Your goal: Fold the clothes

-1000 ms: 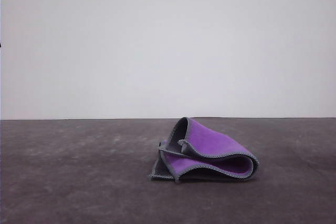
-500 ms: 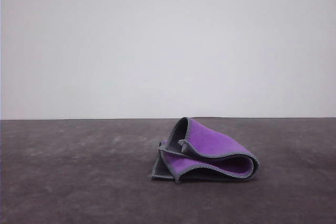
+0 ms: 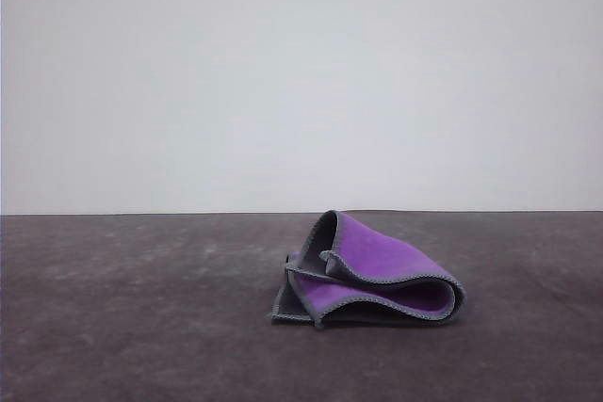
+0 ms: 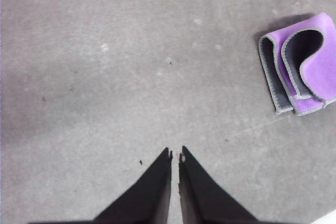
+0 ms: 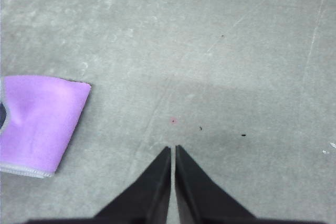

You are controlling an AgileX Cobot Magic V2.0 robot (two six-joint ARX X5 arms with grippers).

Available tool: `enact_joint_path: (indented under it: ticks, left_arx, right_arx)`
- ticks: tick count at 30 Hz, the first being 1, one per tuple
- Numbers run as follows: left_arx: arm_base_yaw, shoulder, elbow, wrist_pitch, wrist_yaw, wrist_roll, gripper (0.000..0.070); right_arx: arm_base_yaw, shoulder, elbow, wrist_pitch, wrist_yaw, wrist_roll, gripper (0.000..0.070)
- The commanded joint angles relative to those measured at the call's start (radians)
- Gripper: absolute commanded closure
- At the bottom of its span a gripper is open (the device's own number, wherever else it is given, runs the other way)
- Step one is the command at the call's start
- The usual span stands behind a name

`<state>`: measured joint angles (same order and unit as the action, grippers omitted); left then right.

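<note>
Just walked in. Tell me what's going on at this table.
A small soft cloth, purple on one face and charcoal grey on the other, lies loosely folded over itself on the grey table, its layers curled and bulging rather than flat. Nothing is handling it at this moment. The left pincer and the right pincer are both shut and empty, each hanging over bare tabletop off to one side of the cloth.

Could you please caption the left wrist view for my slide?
Shut left claw above the grey table, the folded purple cloth lying apart.
</note>
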<state>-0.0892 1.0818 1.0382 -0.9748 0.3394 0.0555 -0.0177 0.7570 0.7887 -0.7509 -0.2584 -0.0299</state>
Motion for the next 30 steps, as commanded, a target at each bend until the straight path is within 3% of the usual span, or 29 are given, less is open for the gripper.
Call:
enact_joint_path:
  ticks: [1,3,7,10,15,22,30]
  left_arx:
    - [-0.001,-0.036,0.006,0.010,0.001,0.001,0.0689]
    - [-0.004,-0.090,-0.007,0.043,0.002,0.036,0.0689]
    - [0.006,-0.237,-0.119,0.228,-0.014,-0.005,0.0689]
    - [0.016,-0.356,-0.270,0.414,-0.049,-0.022,0.0689]
    - [0.019,-0.532,-0.516,0.605,-0.097,-0.043,0.0689]
    - [0.020,-0.796,-0.806,0.752,-0.238,-0.087,0.0689]
    - [0.049,-1.043,-0.966,0.766,-0.250,-0.102,0.0689]
  right_arx:
    - [0.001,0.005,0.013,0.011,-0.002,0.006,0.0693]
    - [0.001,0.005,0.013,0.011,-0.002,0.006,0.0693]
    - [0.001,0.005,0.013,0.011,-0.002,0.006,0.0693]
    - [0.001,0.005,0.013,0.011,-0.002,0.006,0.0693]
    - [0.001,0.005,0.013,0.011,-0.002,0.006,0.0693]
    - [0.001,0.005,0.013,0.011,-0.002,0.006,0.0693]
    - [0.001,0.005,0.013,0.011,-0.002,0.006,0.0693]
